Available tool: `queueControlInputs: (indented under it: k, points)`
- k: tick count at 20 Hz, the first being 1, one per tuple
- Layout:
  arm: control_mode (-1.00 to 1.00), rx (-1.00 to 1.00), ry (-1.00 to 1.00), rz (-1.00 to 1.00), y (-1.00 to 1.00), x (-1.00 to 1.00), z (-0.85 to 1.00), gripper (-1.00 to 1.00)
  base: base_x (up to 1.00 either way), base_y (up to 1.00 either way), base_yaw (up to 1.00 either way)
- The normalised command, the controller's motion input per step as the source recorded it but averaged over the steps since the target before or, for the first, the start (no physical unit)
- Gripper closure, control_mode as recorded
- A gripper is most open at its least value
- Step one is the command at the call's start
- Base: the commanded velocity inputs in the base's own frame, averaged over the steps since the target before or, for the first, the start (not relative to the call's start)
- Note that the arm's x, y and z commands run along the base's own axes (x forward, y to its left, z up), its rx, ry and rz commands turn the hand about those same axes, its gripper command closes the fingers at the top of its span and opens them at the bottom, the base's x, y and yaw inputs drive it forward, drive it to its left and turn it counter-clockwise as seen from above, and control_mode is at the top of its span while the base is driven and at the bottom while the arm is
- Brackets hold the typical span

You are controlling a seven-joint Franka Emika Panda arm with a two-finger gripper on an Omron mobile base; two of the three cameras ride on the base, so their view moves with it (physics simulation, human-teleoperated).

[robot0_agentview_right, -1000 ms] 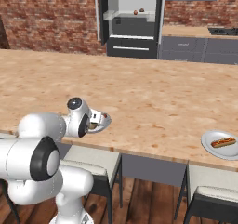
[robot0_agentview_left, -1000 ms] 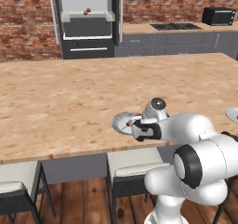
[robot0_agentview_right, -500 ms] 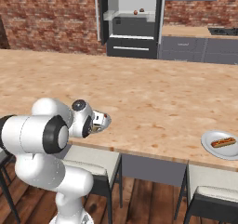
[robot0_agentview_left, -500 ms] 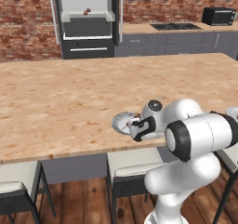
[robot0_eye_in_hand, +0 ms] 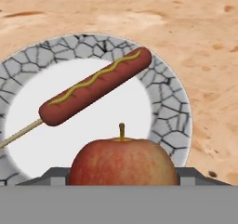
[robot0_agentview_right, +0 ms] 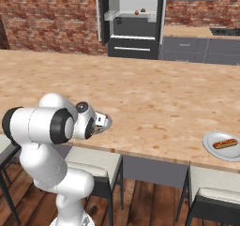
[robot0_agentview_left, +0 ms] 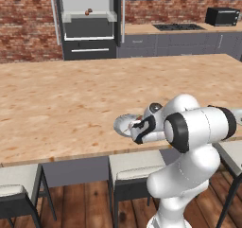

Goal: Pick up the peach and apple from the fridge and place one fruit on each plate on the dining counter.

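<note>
At the near edge of the dining counter, seen from the left base camera, bar stools stand tucked under the overhang at far left. Beyond the wood-grain top, the fridge stands open against the brick wall, with two small fruits, one reddish and one darker, on its upper shelf; which fruits they are cannot be told at this distance. Moving right, a grey-rimmed plate lies close to the counter's front edge, and the gripper is folded in low over its right side, the white arm bent tightly behind it. Farther right along the back wall are a hob and a microwave.

From the right base camera, the arm bunches at left with the gripper over the counter's front edge, and the fridge shows the same two fruits on its shelf. At far right a second plate carries a hot dog and sits well apart from the arm.

Looking along the hand, the plate, with a crackle-patterned rim and a white centre, holds a skewered sausage striped with mustard, lying aslant. The apple, deep red with a short stem, stands upright between the dark finger tips, just over the plate's near rim; the claw appears closed on the fruit, pads against both its sides.
</note>
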Motion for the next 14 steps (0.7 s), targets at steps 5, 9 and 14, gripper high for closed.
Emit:
queueControlInputs:
  k: [5,9,14]
  points:
    - [-1.0,0.01,0.0,0.0,0.0,0.37,-0.02,1.0,0.0,0.0,0.0]
    - [-1.0,0.0,0.0,0.0,0.0,0.26,-0.23,1.0,0.0,0.0,0.0]
    - [-1.0,0.0,0.0,0.0,0.0,0.19,-0.33,1.0,0.0,0.0,0.0]
